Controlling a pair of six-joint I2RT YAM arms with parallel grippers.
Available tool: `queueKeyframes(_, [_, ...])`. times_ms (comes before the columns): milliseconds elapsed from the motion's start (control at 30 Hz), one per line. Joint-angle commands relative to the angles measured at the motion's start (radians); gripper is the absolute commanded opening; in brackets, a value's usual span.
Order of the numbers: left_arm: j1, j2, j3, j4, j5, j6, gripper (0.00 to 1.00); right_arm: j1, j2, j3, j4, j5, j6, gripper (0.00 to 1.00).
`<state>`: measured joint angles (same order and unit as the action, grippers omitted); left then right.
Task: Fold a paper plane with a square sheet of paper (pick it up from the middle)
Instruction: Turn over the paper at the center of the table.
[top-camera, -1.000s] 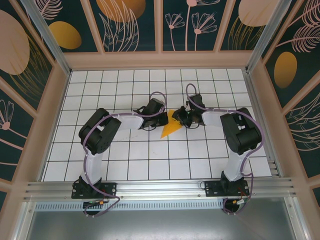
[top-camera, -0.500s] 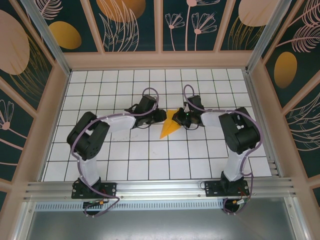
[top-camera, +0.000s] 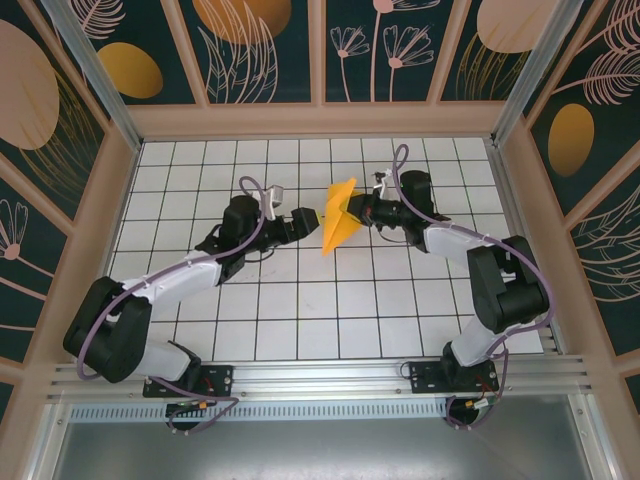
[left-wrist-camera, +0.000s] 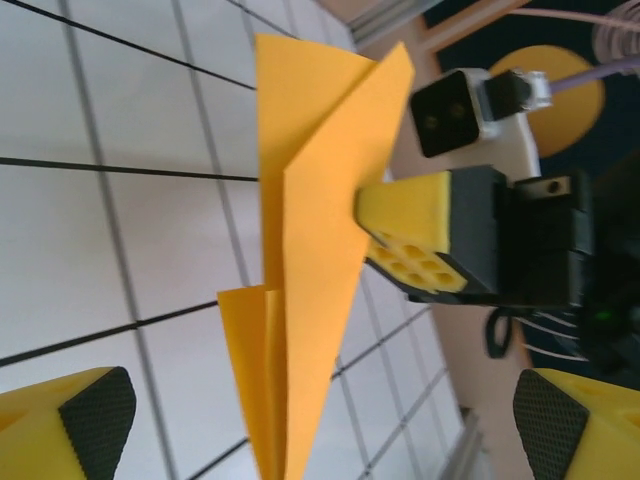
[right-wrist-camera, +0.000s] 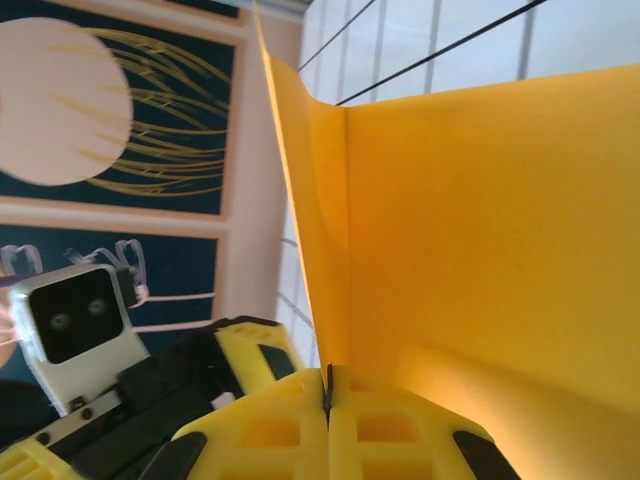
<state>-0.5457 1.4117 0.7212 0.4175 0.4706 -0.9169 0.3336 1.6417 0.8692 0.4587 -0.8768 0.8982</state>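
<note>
The square sheet of paper now stands as a folded, pointed orange-yellow paper plane (top-camera: 337, 220), held up off the white grid table (top-camera: 300, 300) just behind its middle. My right gripper (top-camera: 361, 209) is shut on its right edge. In the right wrist view the yellow pads (right-wrist-camera: 290, 435) press together on a fold of the paper plane (right-wrist-camera: 480, 220). My left gripper (top-camera: 306, 220) stands open just left of the plane, apart from it. In the left wrist view the paper plane (left-wrist-camera: 310, 270) hangs point down between my wide-apart fingertips (left-wrist-camera: 95, 420), with the right gripper's fingers (left-wrist-camera: 415, 235) pinching it.
Wooden frame posts and dark floral panels (top-camera: 260, 50) wall in the table at the back and both sides. An aluminium rail (top-camera: 320, 378) carrying both arm bases runs along the near edge. Bare grid squares lie in front of the grippers.
My left gripper has let go of the paper, opened wide and drawn back to the left. My right gripper has closed on the paper and carried it up and toward the back.
</note>
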Motion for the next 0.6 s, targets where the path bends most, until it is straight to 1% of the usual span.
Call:
queueKeyframes(0, [0.003,0.004,-0.046,0.195,0.115,-0.125,0.99,0.014,-0.017,0.035,0.143,-0.102,0.1,0.01])
queueKeyframes(167, [0.003,0.053,-0.055,0.276,0.158,-0.184,0.98,0.033,-0.012,0.047,0.216,-0.128,0.186,0.02])
queueKeyframes(267, [0.004,0.081,-0.047,0.34,0.18,-0.211,0.99,0.036,-0.011,0.046,0.233,-0.133,0.21,0.02])
queueKeyframes(333, [0.004,0.1,-0.034,0.366,0.188,-0.228,0.96,0.039,-0.01,0.041,0.241,-0.137,0.222,0.02])
queueKeyframes(433, [0.003,0.129,-0.028,0.438,0.203,-0.27,0.88,0.039,-0.007,0.039,0.249,-0.143,0.234,0.02])
queueKeyframes(567, [0.003,0.153,-0.023,0.483,0.195,-0.294,0.65,0.04,-0.007,0.032,0.24,-0.143,0.229,0.02])
